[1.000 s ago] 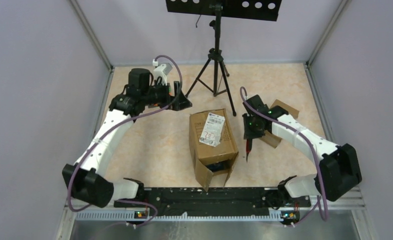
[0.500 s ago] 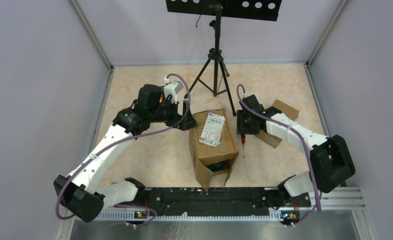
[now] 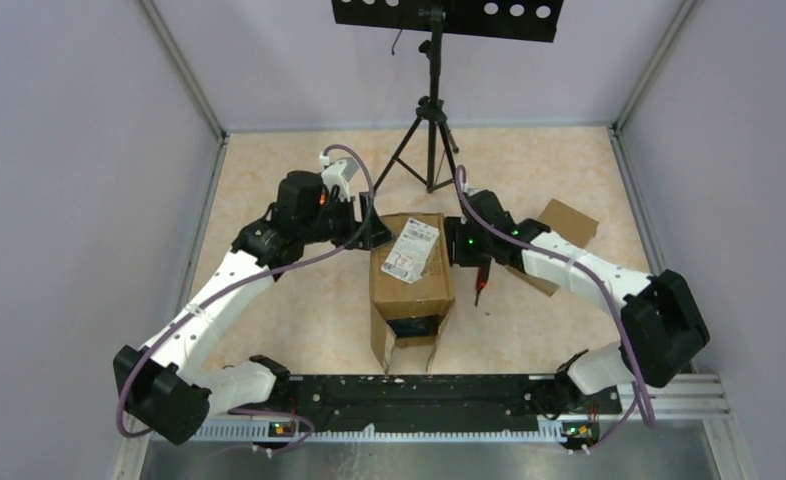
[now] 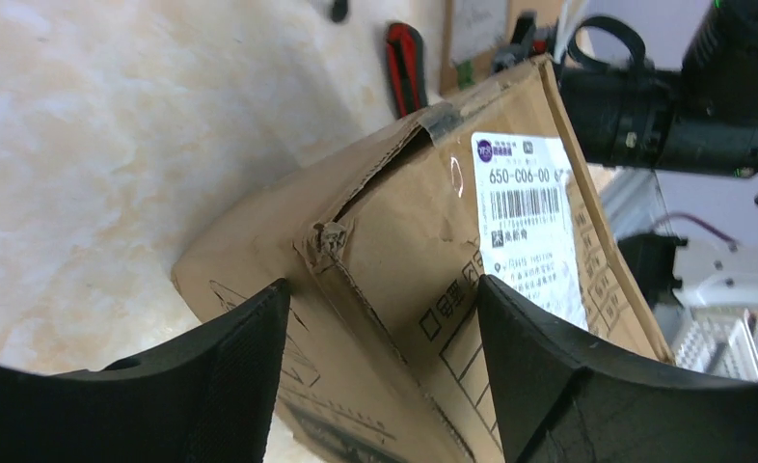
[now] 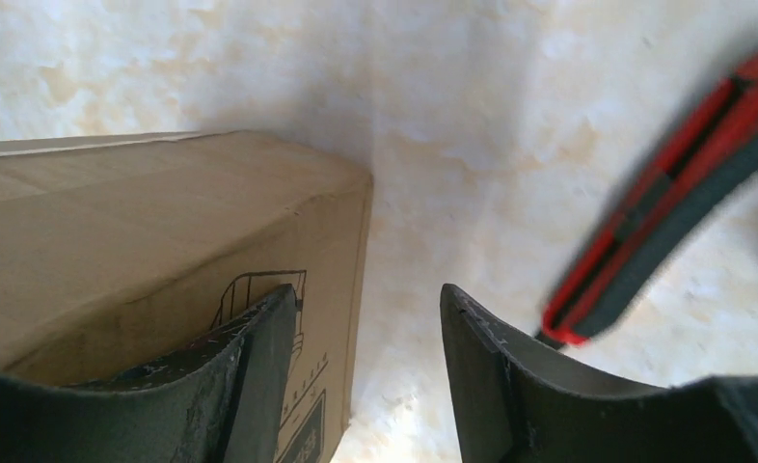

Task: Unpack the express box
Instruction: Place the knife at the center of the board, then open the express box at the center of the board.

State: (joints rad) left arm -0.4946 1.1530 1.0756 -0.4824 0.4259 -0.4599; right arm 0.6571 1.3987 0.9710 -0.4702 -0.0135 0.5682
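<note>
1. Beige marbled tabletop (image 3: 299, 300), grey walls; the express box (image 3: 412, 285) sits at centre, its flaps open toward 6 o'clock.
2. Left gripper (image 3: 377, 236), jaws apart, straddles the box's 10 o'clock corner.
3. Right gripper (image 3: 456, 250), jaws spread, is at the box's 2 o'clock; a red-black knife (image 3: 481, 281) is just beside it.

One express box (image 3: 413, 290) is counted on the counter (image 3: 304, 305), with one label (image 3: 410, 251) stuck on it. One red-and-black knife (image 3: 481, 282), one loose cardboard piece (image 3: 569, 222) at the right and one tripod (image 3: 430, 120) at the far side are seen. Two grippers are counted: the left gripper (image 4: 380, 289) and the right gripper (image 5: 365, 289).
</note>
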